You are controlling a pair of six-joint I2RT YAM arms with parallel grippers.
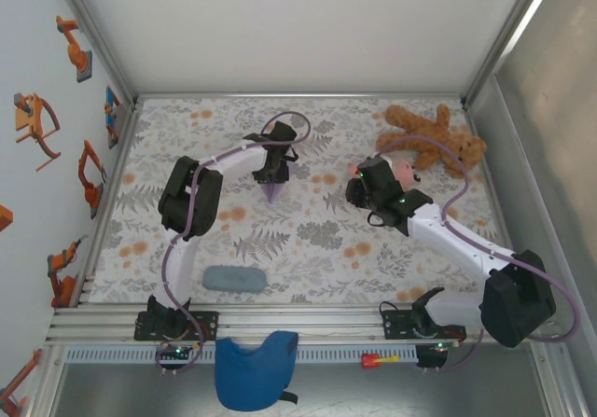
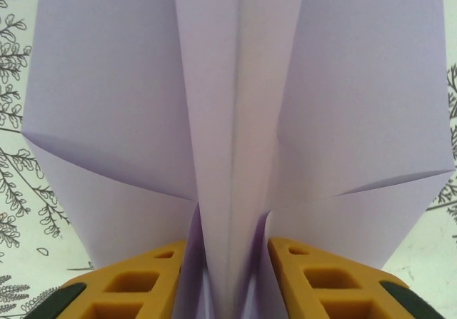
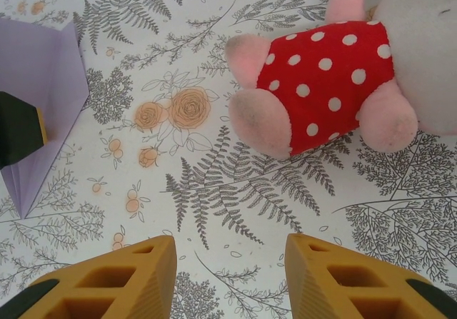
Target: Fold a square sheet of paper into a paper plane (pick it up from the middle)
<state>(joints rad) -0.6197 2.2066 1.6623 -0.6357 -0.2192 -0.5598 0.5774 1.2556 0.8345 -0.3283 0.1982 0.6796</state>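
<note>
The plane (image 1: 271, 191) sat near the table's (image 1: 308, 268) middle, slightly left, its long axis running from far edge to near edge, tip toward the near edge. The left gripper (image 2: 227, 269) straddled its centre fold, fingers (image 2: 136, 287) slightly apart; whether they pinched it was unclear. The right gripper (image 3: 230, 262) hung spread and empty beside a pink toy (image 3: 314, 83).

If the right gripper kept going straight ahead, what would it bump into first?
Probably the pink toy: its leg lies just ahead of the open right gripper. If the gripper tilts down steeply, it would touch the tablecloth first. Depth is hard to judge.
</note>
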